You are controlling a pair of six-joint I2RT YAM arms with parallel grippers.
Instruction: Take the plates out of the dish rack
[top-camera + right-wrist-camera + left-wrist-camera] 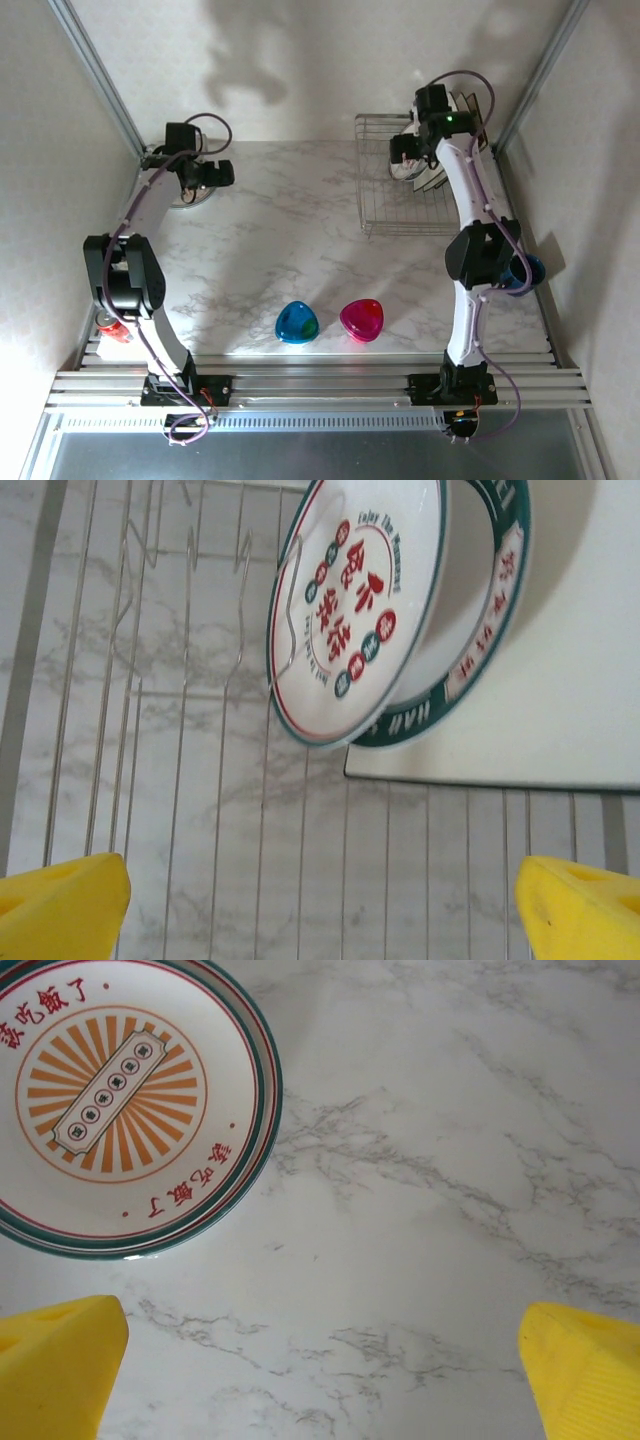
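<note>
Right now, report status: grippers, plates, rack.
Left gripper open, beside unloaded plates on table. Right gripper open over dish rack; racked plates leaning inside. Nothing blocking.

Middle of the tabletop (pixel 290 230) is wide open. In the dish rack (pixel 385 215) the left slots are free, but upright plates (pixel 350 620) crowd its right end. A blue dish (pixel 297 323) and pink dish (pixel 361 320) block front centre.

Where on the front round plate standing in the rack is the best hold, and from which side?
Probably its upper rim, from above. The front plate stands on edge, leaning against a rack wire, with a second plate close behind, so only the thin rim can be pinched, front and back.
</note>
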